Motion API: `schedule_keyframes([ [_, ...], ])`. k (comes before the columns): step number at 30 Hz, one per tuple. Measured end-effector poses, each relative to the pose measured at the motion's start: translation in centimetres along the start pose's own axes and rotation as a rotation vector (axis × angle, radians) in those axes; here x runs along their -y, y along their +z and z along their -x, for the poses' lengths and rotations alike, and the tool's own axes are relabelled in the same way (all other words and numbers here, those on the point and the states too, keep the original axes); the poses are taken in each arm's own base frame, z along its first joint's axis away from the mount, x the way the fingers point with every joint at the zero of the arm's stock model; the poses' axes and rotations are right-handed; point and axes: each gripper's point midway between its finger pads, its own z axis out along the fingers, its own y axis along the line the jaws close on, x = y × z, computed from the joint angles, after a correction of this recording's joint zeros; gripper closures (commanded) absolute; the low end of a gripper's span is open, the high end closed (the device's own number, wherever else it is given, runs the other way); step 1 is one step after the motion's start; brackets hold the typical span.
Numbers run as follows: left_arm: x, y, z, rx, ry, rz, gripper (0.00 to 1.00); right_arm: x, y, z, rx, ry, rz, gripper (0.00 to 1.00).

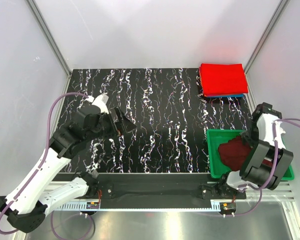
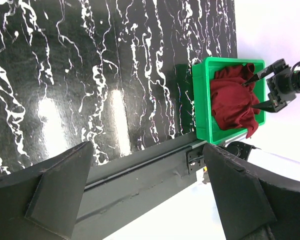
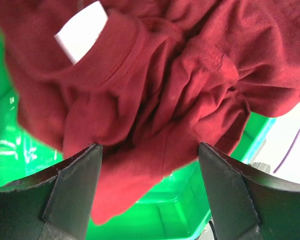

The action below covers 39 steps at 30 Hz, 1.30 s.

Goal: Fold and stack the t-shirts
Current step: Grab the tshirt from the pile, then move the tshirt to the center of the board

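We see a black table top [image 1: 160,125] with white marble veins, closed in by plain white walls [image 1: 150,30] and grey metal corner posts [image 1: 49,37]. Bright light reflects on the table.

The bench [image 1: 155,115] is black with white marble-like veins. The tray [image 1: 215,165] is bright green. The dark maroon shirt [image 1: 235,152] has a white label [image 3: 82,30]; the bright red shirt [image 1: 222,78] lies over a thin blue edge [image 1: 230,95]. The arms [image 1: 45,165] are white and black, their cables [image 1: 296,121] purple.
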Motion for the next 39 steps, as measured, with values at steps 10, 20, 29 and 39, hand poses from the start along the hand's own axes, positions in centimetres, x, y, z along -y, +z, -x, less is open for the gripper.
schedule_keyframes([
  [10, -1.1, 0.3, -1.0, -0.007, -0.078, 0.026, 0.01, -0.7, -0.6, 2.3, -0.014, -0.02, 0.013, 0.88],
  [20, -0.5, 0.7, 0.1, 0.013, -0.011, 0.02, 0.01, -6.0, -22.2, 18.7, 0.394, 0.234, 0.486, 1.0],
  [29, 0.0, 0.0, 1.7, 0.062, 0.031, 0.017, 0.01, -9.9, -42.6, 4.5, 0.212, -0.072, 1.292, 1.0],
  [39, -1.0, -0.7, 3.9, 0.117, -0.011, 0.079, 0.01, -15.7, -54.3, -12.1, -0.197, -0.503, 1.692, 1.0],
])
